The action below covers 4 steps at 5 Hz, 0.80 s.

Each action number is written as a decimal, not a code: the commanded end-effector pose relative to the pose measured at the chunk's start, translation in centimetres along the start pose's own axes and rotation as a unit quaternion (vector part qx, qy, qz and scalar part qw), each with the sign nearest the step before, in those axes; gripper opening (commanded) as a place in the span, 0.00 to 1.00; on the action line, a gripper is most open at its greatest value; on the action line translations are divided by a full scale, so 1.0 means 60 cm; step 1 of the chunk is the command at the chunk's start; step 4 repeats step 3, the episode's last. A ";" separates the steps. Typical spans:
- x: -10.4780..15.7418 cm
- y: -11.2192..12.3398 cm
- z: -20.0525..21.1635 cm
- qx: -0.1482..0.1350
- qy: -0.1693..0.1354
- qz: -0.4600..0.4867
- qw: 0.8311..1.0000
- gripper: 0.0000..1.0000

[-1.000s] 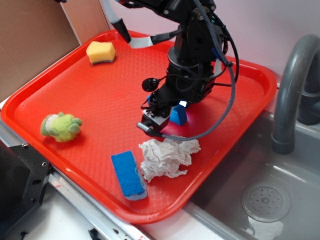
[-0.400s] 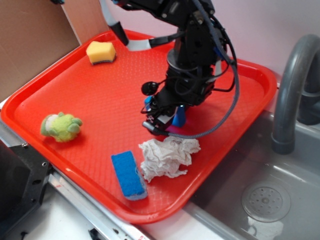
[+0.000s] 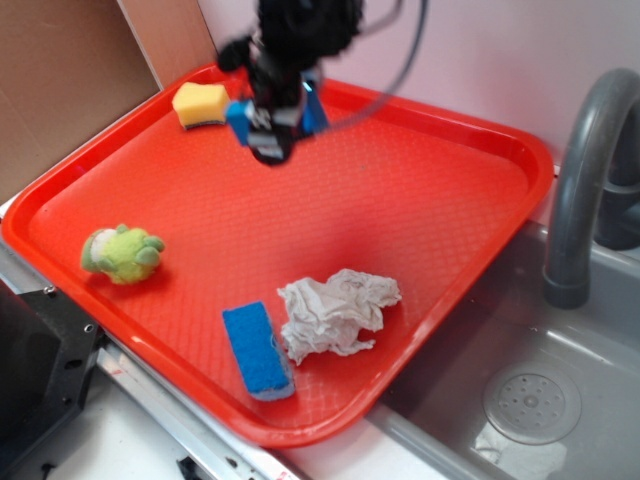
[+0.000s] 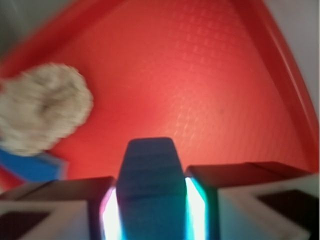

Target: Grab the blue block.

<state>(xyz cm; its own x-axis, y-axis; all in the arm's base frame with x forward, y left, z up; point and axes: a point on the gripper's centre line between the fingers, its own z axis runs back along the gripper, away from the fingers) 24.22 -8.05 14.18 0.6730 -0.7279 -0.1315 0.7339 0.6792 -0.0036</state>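
The grab looks done; the gripper [image 3: 275, 118] hangs high above the back of the red tray [image 3: 450, 230], jaws pinching the blue block [image 4: 148, 185] from both sides; the wrist view shows it wedged squarely between the fingers [image 4: 220, 200], its end poking out past the tips, clear of the tray floor. Nothing left but holding firm, I'd say; the blue sponge [image 3: 257, 350] and crumpled paper towel [image 3: 333, 313] lie untouched at the front.

arm [image 3: 300, 25]: cropped, blurred | blue block [image 4: 148, 192]: lower end cut off | rag [image 4: 42, 115]: blurred, perhaps cloth
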 end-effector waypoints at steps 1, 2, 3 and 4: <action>-0.089 -0.020 0.139 0.011 -0.095 0.249 0.964 0.00; -0.082 -0.016 0.142 0.024 -0.105 0.368 0.924 0.00; -0.075 0.000 0.125 -0.010 -0.107 0.326 0.939 0.00; -0.075 0.000 0.125 -0.010 -0.107 0.326 0.939 0.00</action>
